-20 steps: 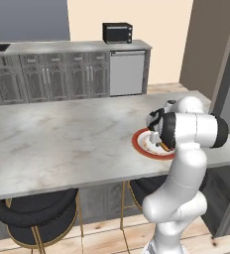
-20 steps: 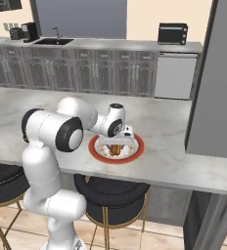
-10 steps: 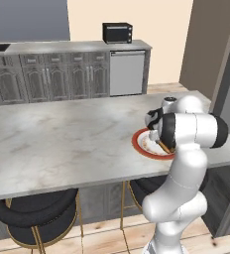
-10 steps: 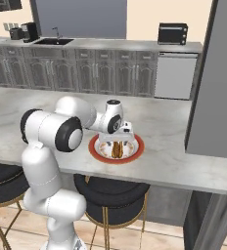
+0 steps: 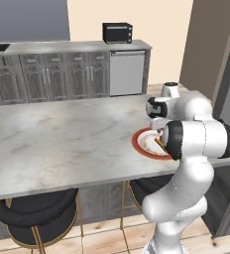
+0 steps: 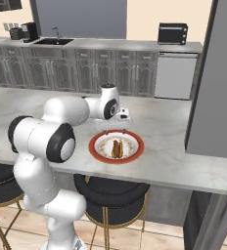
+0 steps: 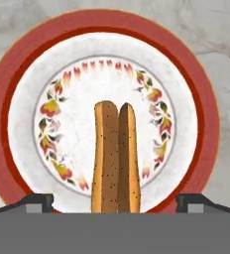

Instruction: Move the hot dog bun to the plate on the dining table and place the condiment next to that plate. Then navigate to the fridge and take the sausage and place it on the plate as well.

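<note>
My gripper (image 7: 115,202) hangs just above the plate (image 7: 196,89) with its two fingertips (image 7: 35,202) spread about as wide as they go, one at each side of the bun (image 7: 115,158) and touching nothing; I hold nothing. The bun lies flat between them on the white middle of the plate, its split facing up at me, its near end reaching across the ring of painted flowers. I judge the wide spread is there so I can lift straight off without dragging the bun sideways (it sits a little toward the near rim rather than dead centre). From the right base view the plate (image 6: 98,154) rests on the dining table (image 6: 174,166) near its front edge, above a black stool (image 6: 113,193), an easy reach for me. Farther back stand the grey cabinets (image 6: 86,73) and a small black oven (image 6: 172,33) on the worktop. The bun's part looks done; I judge the bottle comes next
</note>
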You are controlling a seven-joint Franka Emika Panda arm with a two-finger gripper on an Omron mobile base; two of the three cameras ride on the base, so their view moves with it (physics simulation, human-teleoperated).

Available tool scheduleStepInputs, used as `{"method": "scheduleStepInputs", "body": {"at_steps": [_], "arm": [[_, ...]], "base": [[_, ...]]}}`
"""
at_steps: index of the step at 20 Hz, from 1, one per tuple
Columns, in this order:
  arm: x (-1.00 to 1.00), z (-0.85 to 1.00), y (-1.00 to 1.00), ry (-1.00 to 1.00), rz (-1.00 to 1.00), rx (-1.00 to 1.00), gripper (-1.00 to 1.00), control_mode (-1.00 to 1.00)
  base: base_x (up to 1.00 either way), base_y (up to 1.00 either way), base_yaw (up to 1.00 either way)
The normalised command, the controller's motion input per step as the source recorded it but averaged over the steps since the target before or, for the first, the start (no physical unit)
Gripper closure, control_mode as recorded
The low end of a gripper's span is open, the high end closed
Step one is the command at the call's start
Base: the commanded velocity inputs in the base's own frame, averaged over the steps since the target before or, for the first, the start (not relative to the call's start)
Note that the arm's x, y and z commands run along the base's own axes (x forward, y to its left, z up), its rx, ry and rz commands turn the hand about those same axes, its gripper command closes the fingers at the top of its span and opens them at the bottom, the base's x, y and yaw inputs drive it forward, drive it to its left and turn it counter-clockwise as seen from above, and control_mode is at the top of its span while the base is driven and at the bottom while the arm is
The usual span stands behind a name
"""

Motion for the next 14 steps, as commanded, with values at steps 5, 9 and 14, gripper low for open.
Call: {"method": "scheduleStepInputs", "body": {"at_steps": [5,9,14], "arm": [[-0.69,1.0,0.46,0.12,-0.01,0.01,-1.0,-1.0],[-0.74,1.0,0.58,0.16,-0.04,0.03,-1.0,-1.0],[-0.72,0.82,0.55,0.2,-0.05,0.04,-1.0,-1.0]], "base": [[0.0,0.0,0.0],[0.0,0.0,0.0],[0.0,0.0,0.0]]}}
